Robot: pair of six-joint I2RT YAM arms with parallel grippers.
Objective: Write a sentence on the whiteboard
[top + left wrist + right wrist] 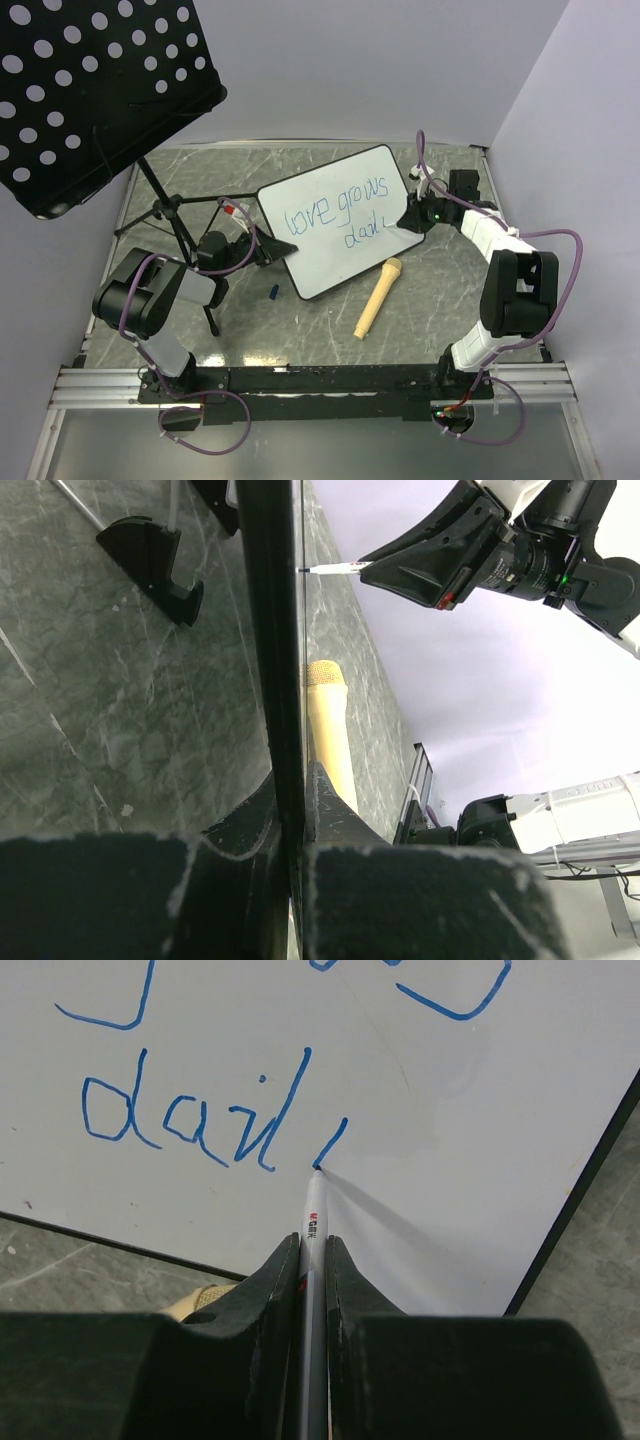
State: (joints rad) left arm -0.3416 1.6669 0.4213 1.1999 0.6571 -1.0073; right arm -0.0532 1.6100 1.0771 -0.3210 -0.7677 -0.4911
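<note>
The whiteboard [340,215] stands tilted in the middle of the table. Blue handwriting [325,212] reads "love grows" with "dail" and a short new stroke below it [200,1125]. My left gripper [262,250] is shut on the board's left edge, which shows edge-on in the left wrist view [270,660]. My right gripper [412,222] is shut on a white marker [312,1230]. The marker's blue tip touches the board at the foot of the short stroke after the "l". The marker also shows from the left wrist view [335,569].
A tan microphone [378,297] lies on the table below the board. A small blue cap [273,292] lies near the board's lower left corner. A black perforated music stand [90,90] rises at the back left, its tripod legs [175,215] beside my left arm.
</note>
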